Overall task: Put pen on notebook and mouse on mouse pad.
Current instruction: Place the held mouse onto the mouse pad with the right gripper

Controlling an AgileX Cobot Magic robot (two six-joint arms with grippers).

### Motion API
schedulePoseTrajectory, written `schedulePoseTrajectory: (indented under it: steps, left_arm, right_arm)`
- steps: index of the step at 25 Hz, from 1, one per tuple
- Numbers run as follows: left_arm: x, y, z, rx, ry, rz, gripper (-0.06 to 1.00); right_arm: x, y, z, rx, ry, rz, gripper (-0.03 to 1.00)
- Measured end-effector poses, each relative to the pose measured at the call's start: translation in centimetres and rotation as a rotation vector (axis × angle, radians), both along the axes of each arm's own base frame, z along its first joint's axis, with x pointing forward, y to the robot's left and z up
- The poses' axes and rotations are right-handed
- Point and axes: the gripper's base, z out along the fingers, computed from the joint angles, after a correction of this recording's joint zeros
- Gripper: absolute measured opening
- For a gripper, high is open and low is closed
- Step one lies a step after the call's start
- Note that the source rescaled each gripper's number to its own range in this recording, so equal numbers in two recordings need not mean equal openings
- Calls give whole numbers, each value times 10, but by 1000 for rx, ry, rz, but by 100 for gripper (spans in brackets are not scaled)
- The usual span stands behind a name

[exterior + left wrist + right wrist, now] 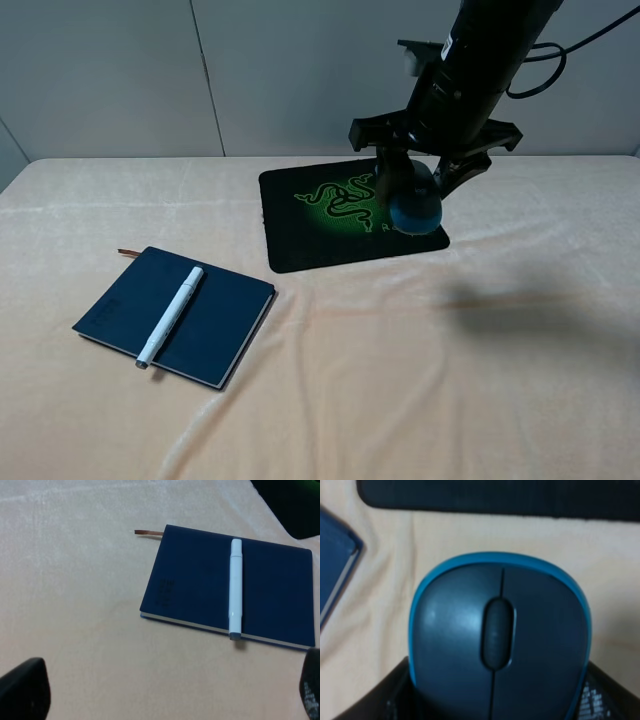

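Note:
The white pen (170, 316) lies diagonally across the navy notebook (215, 330) at the front left of the table. The left wrist view shows the same pen (235, 587) on the notebook (195, 580), and my left gripper (167, 697) stands open over bare cloth, short of the book. My right gripper (415, 185) is shut on the blue-sided mouse (416, 208), holding it by its sides over the bare cloth in front of the black mouse pad (300, 215). In the right wrist view the mouse (500, 640) fills the picture, with the mouse pad (495, 497) beyond it.
A peach cloth (450, 380) with soft folds covers the whole table. A grey wall stands behind it. The left arm is out of the exterior high view. The notebook's corner (332, 570) shows at the edge of the right wrist view.

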Motion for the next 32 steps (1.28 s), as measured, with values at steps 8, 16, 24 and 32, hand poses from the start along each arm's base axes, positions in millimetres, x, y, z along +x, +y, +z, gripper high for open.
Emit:
schedulePoseTrajectory:
  steps: [8,16,24,32]
  left_arm:
    - [0,0,0,0,0,0,100]
    - [0,0,0,0,0,0,100]
    - [0,0,0,0,0,0,100]
    - [0,0,0,0,0,0,100]
  right_arm:
    - [28,14,-1,-18,-44,79,2]
    - [75,39,-29,-63,-47,147,2]
    - [124,58,-64,-71,-79,172,2]
    - [165,37,-104,-58,-122,93,2]
